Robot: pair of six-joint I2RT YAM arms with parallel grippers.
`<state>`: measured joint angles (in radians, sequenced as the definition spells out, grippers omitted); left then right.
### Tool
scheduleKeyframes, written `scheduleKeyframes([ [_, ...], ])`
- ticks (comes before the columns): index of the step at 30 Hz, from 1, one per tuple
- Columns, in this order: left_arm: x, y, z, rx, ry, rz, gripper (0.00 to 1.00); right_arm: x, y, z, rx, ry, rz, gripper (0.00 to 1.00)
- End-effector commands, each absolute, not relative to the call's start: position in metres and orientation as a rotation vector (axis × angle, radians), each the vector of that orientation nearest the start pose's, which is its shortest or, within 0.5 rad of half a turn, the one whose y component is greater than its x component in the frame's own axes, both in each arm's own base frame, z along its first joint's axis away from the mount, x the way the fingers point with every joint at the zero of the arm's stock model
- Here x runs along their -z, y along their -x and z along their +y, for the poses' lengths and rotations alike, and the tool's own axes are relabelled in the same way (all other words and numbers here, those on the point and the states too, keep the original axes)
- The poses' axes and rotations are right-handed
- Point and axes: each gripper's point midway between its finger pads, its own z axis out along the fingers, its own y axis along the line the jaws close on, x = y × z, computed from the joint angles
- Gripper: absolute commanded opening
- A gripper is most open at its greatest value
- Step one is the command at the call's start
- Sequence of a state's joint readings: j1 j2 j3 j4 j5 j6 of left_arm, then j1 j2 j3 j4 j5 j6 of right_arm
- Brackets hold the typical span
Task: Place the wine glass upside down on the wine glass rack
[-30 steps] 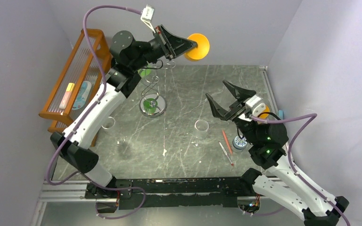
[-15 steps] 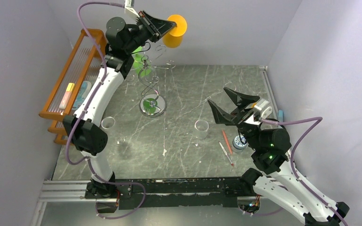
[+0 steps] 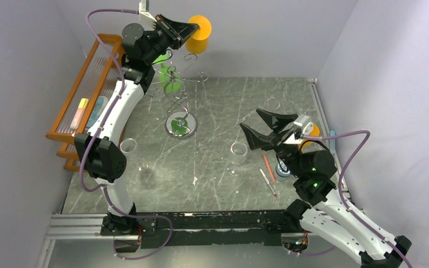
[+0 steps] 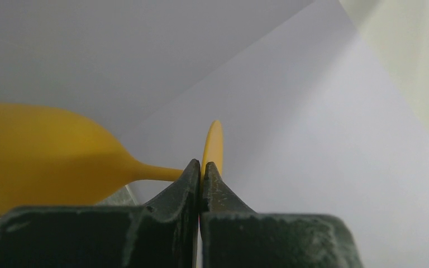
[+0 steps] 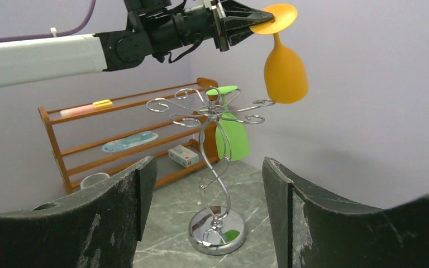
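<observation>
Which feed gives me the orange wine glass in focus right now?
Right wrist: orange wine glass and wine glass rack both sharp. Left wrist: its bowl smeared and soft, only the claws crisp. Top external: glass clear, rack wires thin and faint.

Bright even light, soft shadows, blurred orange glass (image 4: 44,156) up close

green glass (image 5: 232,137) fills one hook of wine glass rack (image 5: 204,234); others open.
</observation>
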<state>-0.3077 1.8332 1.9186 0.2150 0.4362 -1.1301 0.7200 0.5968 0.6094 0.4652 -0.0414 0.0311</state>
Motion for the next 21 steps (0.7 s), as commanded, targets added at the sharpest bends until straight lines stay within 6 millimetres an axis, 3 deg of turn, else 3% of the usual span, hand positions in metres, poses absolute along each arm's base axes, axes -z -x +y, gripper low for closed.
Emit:
scheduleKeyframes([
  [1,-0.480,-0.499,-0.249,1.416,0.284,1.479,0.05,-0.405,-0.208,0.196,-0.723,0.400,1.031,0.73],
  [6,-0.458,-0.512,-0.233,1.309,0.370,1.518,0.05,-0.402,-0.207,0.196,-0.730,0.394,1.039,0.73],
  [11,-0.437,-0.516,-0.231,1.310,0.420,1.561,0.05,-0.398,-0.207,0.194,-0.731,0.382,1.050,0.73],
  [16,-0.425,-0.517,-0.225,1.330,0.466,1.597,0.05,-0.395,-0.208,0.191,-0.719,0.379,1.063,0.73],
  [21,-0.427,-0.509,-0.222,1.373,0.474,1.598,0.05,-0.393,-0.210,0.189,-0.703,0.369,1.068,0.73],
])
